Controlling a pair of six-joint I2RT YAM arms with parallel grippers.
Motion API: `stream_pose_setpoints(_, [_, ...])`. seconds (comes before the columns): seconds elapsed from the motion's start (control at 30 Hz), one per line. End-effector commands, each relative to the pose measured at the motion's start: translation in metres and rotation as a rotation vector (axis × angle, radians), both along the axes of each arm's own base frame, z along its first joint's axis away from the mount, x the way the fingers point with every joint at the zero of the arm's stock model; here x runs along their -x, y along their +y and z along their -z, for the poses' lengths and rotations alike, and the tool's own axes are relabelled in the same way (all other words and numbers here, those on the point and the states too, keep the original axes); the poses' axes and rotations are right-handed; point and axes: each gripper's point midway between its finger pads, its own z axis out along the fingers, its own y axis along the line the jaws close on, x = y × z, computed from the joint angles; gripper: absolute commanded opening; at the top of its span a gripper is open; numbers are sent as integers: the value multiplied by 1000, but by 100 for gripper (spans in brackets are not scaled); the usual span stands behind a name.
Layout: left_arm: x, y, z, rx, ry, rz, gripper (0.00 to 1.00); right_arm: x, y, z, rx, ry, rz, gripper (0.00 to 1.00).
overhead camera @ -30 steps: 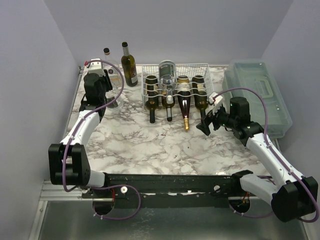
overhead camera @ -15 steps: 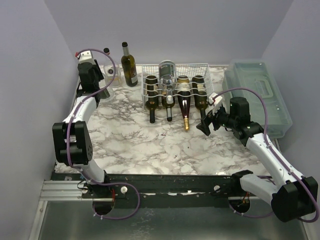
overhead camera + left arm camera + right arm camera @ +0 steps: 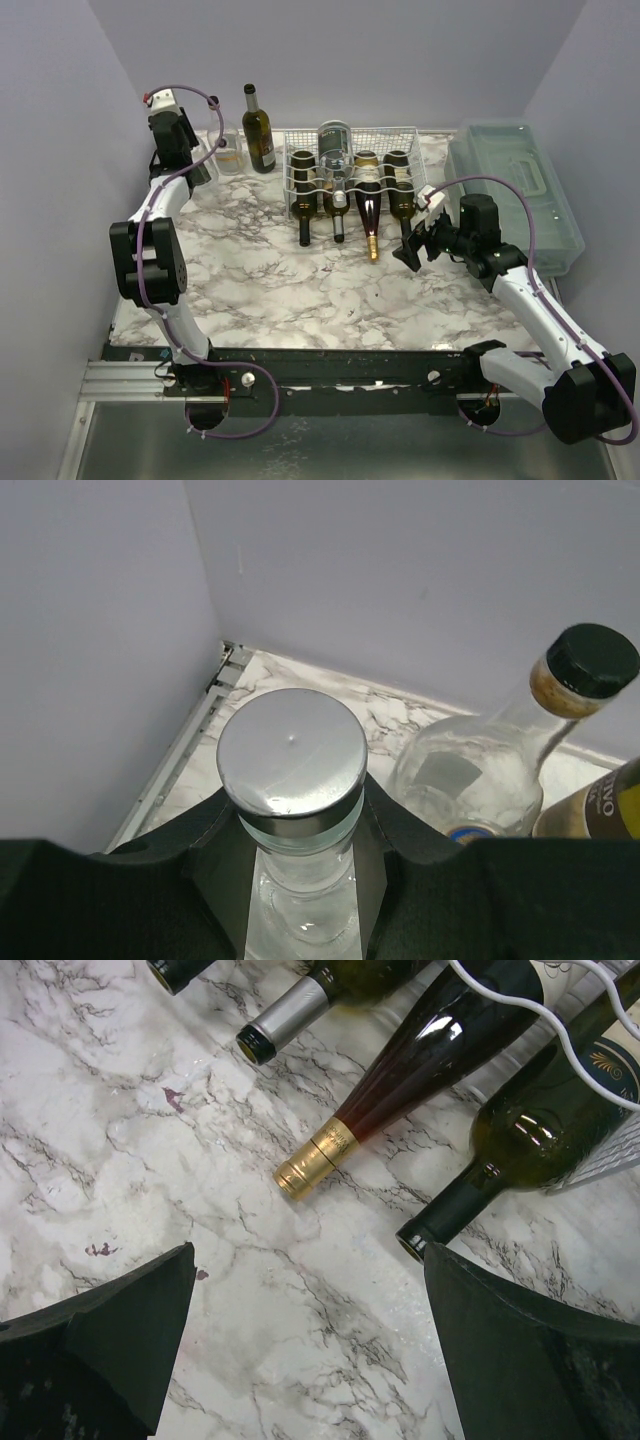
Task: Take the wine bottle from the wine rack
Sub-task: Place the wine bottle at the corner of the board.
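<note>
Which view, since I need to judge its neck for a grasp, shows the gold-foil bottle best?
Right wrist: the gold-foil bottle lies close up, neck sticking out of the wine rack. Top external shows it small, third from left in the lower row. Left wrist has the clear bottle in its fingers, not this one.

Light: bright, even | shadows: soft | fingers (image 3: 110, 1350): seemingly defocused (near lens)
</note>
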Motion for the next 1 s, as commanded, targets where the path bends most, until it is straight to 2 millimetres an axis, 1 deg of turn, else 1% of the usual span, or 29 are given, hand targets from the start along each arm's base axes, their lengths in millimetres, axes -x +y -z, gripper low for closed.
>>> stream_pose_setpoints(0.0, [-15, 14, -114, -39, -325, -40, 0, 1, -1, -1, 4, -12, -10, 99])
stream_pose_setpoints(0.37, [-38, 23, -116, -44, -345, -62, 0, 0, -1, 6, 17, 7, -11, 99])
stream_pose_setpoints(0.63, [-48, 32, -111, -64, -338, -104, 0, 0, -1, 7, 21, 11, -14, 99])
stream_pose_setpoints(0.97, [-62, 39, -107, -106, -327, -122, 0, 0, -1, 11, 27, 24, -19, 99])
